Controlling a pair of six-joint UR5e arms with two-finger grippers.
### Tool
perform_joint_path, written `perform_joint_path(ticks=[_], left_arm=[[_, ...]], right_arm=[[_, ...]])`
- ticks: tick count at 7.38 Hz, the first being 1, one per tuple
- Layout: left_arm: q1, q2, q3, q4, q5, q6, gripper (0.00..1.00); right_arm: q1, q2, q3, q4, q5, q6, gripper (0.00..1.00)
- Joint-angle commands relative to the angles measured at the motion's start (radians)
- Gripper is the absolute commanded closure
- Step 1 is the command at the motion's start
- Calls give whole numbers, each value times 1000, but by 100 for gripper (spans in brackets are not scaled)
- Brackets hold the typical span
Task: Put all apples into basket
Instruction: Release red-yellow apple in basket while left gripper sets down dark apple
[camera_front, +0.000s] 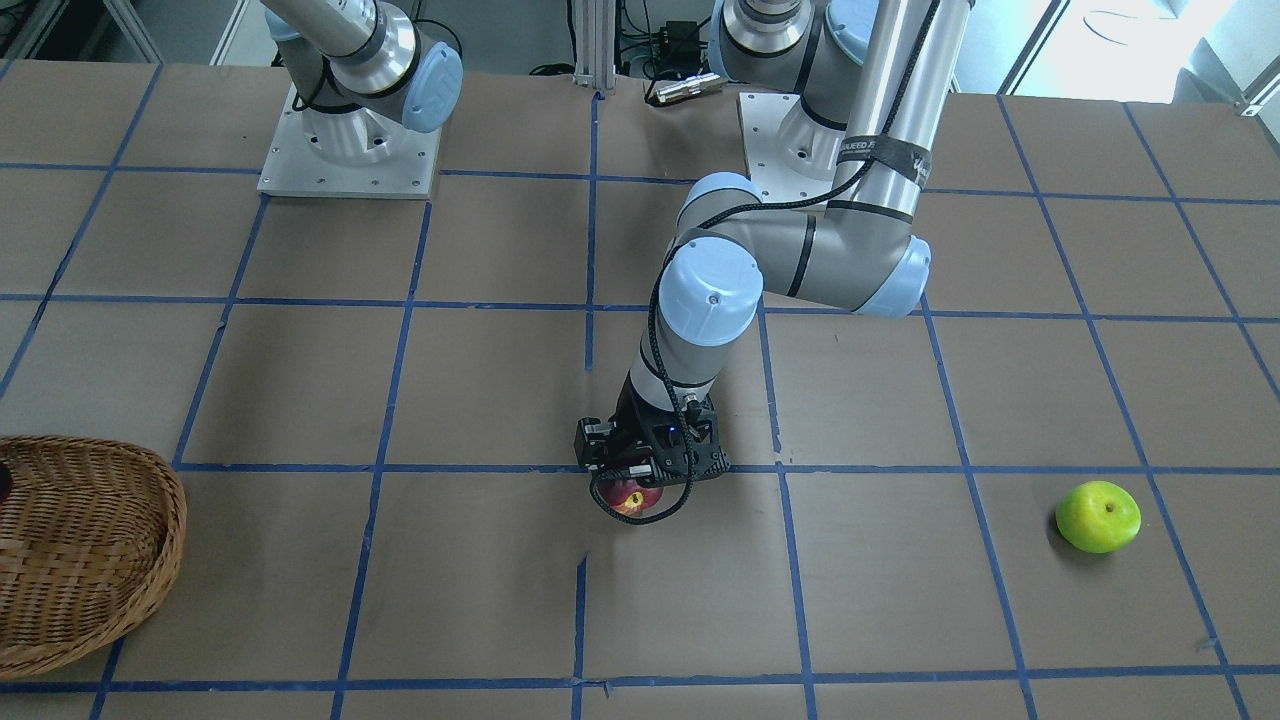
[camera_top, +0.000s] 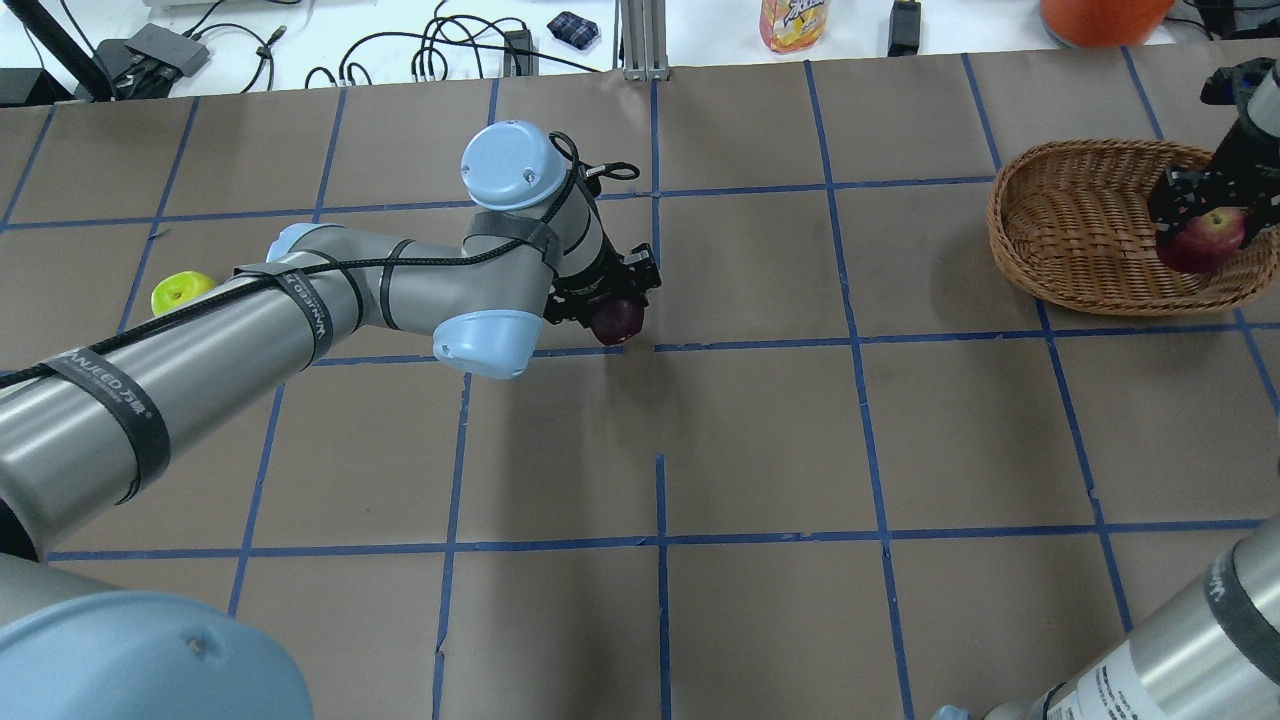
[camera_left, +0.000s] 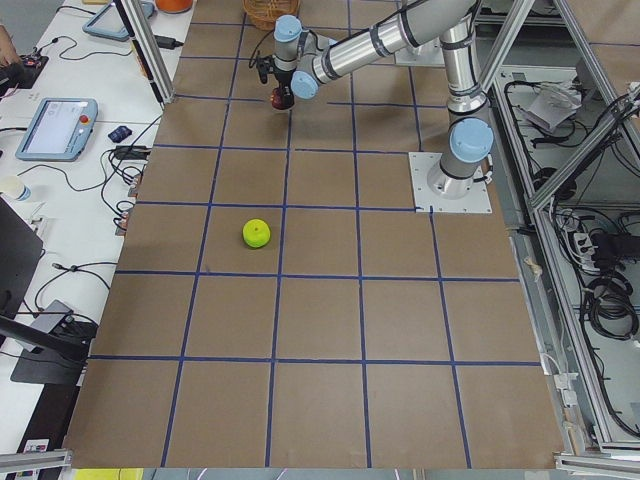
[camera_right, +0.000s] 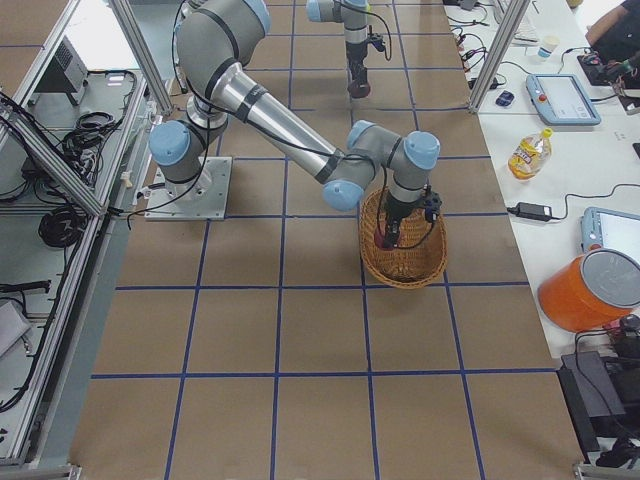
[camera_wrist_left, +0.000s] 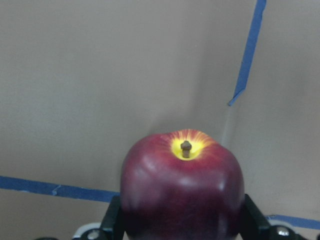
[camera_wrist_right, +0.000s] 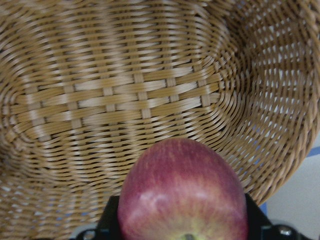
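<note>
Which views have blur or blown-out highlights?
Right wrist-mounted: the basket weave is smeared and soft, the red apple little sharper. Left wrist-mounted: the maroon apple is slightly soft, with mild glare patches. Exterior front-facing: top right corner blown out white; the green apple is crisp.

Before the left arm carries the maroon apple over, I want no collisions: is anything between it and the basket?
Nothing visible lies on the table between the maroon apple in the left gripper and the basket. However, the right gripper, holding the red apple, hangs over the basket itself.
</note>
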Motion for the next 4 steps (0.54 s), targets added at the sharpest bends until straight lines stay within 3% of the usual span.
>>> perform_joint_path(ticks=[1, 2, 3, 4], left_arm=[[-9, -24, 1, 0, -7, -40, 62], [-24, -26, 10, 1, -2, -49, 29], [-20, -15, 24, 0, 2, -39, 0], [38, -9, 35, -26, 6, 23, 0]], right_arm=[[-25, 56, -39, -51, 1, -18, 100], [-25, 103, -82, -51, -4, -13, 93], [-27, 122, -90, -50, 4, -13, 22], [-27, 121, -95, -39, 1, -13, 0]])
